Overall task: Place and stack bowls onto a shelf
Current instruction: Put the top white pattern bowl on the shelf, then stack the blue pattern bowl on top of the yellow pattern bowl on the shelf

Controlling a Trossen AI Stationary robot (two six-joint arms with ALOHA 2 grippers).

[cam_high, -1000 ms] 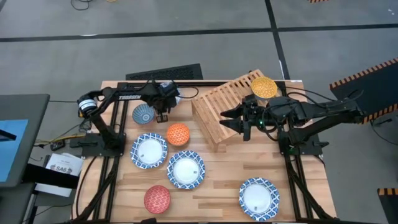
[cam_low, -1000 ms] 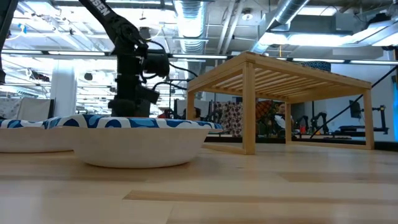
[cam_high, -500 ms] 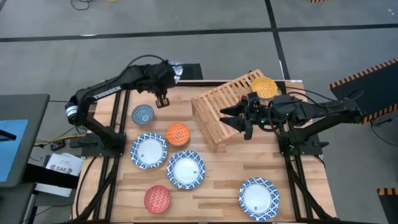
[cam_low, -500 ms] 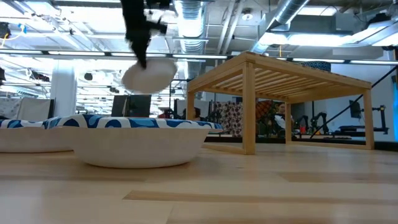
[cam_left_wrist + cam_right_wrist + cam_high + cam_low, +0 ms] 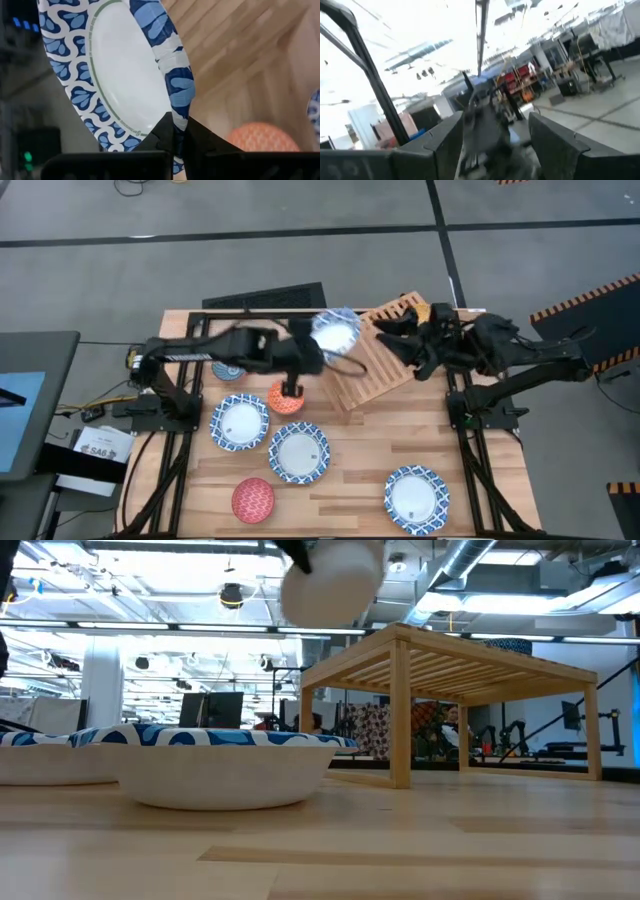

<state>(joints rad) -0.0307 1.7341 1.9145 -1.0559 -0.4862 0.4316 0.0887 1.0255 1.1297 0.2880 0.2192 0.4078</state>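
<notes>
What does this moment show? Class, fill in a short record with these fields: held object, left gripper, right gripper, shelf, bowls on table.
held object: blue-and-white bowl, gripped by its rim, in the air
left gripper: shut on the bowl, near the shelf's left end
right gripper: open, empty, above the shelf
shelf: wooden slats, angled on the table
bowls on table: orange bowl, red bowl, small blue bowl, three blue-rimmed ones

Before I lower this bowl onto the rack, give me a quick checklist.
1. Left hand shut on the blue-rimmed bowl's edge: ok.
2. Bowl raised above the rack's top: ok.
3. Bowl level: not ok, tilted.
4. Right hand clear of the drop spot: not ok, it hangs over the rack.
5. Yellow bowl's place on the rack: right end, partly hidden.
</notes>
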